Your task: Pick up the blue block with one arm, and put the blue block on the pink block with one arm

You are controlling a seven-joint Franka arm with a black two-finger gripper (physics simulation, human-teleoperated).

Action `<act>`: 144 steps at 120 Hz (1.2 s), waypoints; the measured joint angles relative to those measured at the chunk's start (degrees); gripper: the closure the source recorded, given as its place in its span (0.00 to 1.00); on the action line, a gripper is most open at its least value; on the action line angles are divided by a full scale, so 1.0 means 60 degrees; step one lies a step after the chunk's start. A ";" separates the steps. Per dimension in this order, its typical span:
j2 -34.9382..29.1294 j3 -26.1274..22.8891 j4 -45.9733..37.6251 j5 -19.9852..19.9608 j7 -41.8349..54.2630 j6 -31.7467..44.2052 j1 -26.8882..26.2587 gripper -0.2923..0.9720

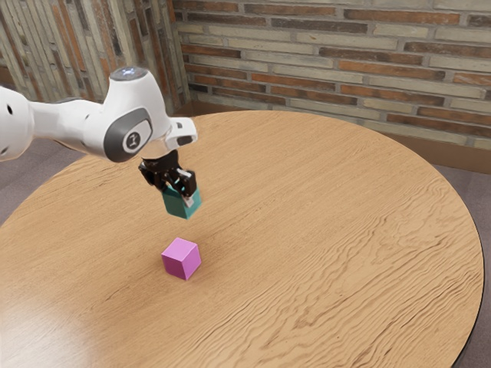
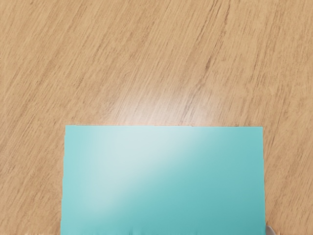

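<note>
Two blocks, one job: my white seven-joint arm (image 1: 92,126) holds the small teal-blue block (image 1: 184,205) in the air above the round wooden tabletop (image 1: 330,222). In the exterior view its black jaws are clenched on the block from two opposite sides. The blue block hangs clear of the wood, above and a little beyond the small magenta-pink block (image 1: 181,257), which sits flat on the tabletop, untouched and apart from it. I judge the height deliberate: carried this high, the blue block can pass over the pink block's top face without knocking it aside. In the wrist view the blue block's face (image 2: 164,181) sits just under my hand with bare wood grain (image 2: 146,58) past it, so I read the hand as short of its mark. The pick is made; the placing is not. What remains, in my judgement, is to centre the blue block over the pink one, lower until the faces meet, then release, since an off-centre set-down could tip it. A red brick wall (image 1: 330,46) backs the scene.
</note>
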 joint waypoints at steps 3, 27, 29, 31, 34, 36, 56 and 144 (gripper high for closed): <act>-0.0097 -0.0001 -0.0152 0.0002 -0.0024 0.0087 0.0001 0.59; -0.0524 -0.0049 -0.1187 0.0005 -0.0204 0.0642 0.0019 0.59; -0.0524 -0.0061 -0.1223 0.0006 -0.0218 0.0678 0.0021 0.59; -0.0523 -0.0070 -0.1272 0.0007 -0.0232 0.0721 0.0018 0.59; -0.0517 -0.0079 -0.1349 0.0008 -0.0252 0.0792 0.0007 0.59; -0.0508 -0.0083 -0.1394 0.0008 -0.0265 0.0836 -0.0002 0.59; -0.0513 -0.0094 -0.1773 0.0017 -0.0384 0.1130 -0.0043 0.59; -0.1151 -0.0404 -0.2691 -0.0089 -0.0481 0.1509 0.0099 0.42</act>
